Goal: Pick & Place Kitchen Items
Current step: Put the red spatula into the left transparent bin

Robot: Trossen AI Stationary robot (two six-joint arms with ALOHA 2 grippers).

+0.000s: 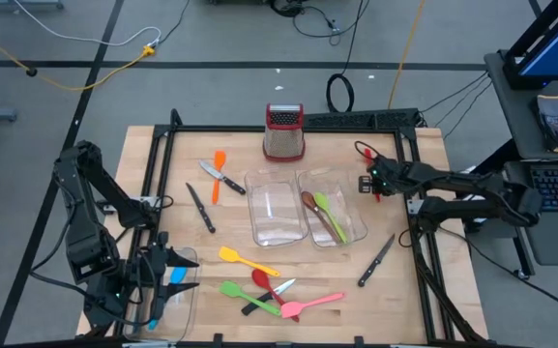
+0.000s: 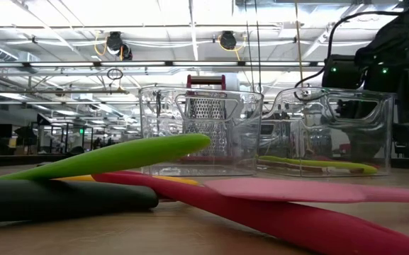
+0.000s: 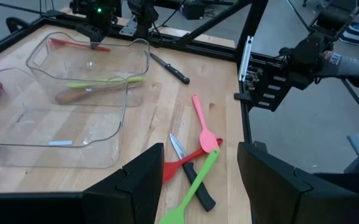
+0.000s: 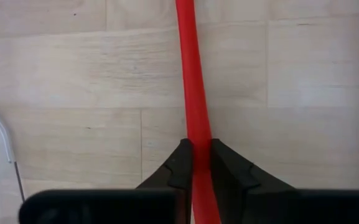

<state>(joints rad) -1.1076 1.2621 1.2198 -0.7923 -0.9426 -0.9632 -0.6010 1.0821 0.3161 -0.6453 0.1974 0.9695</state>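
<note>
Pressed between two dark fingers (image 4: 178, 163), a thin red utensil handle (image 4: 192, 93) fills the right wrist view, running across pale wooden boards; the right pincer (image 4: 195, 163) is closed on it. The high view places that grip: the right pincer (image 1: 376, 184) sits at the table's (image 1: 424, 290) right edge, just beside the right-hand clear tray (image 1: 358, 224), which holds a green spoon (image 1: 329, 214) and a brown spoon (image 1: 310, 202).

Seen from table height, a green spatula (image 2: 112, 157), a black handle (image 2: 55, 198) and a pink spatula (image 2: 296, 205) lie overlapping in the foreground, with both trays and the red-topped grater (image 2: 205, 106) behind them.

Overhead, the same cluster lies at the table's near middle beside a yellow spatula (image 1: 245, 260) and a red spoon (image 1: 263, 281). An orange spatula (image 1: 218, 174) and two black-handled knives (image 1: 222, 178) lie left of the empty tray (image 1: 254, 193); another knife (image 1: 376, 261) lies alone near the right edge.

From the left wrist view, the left pincer (image 3: 201, 186) shows its fingers spread apart, holding nothing, above the near left of the table.
</note>
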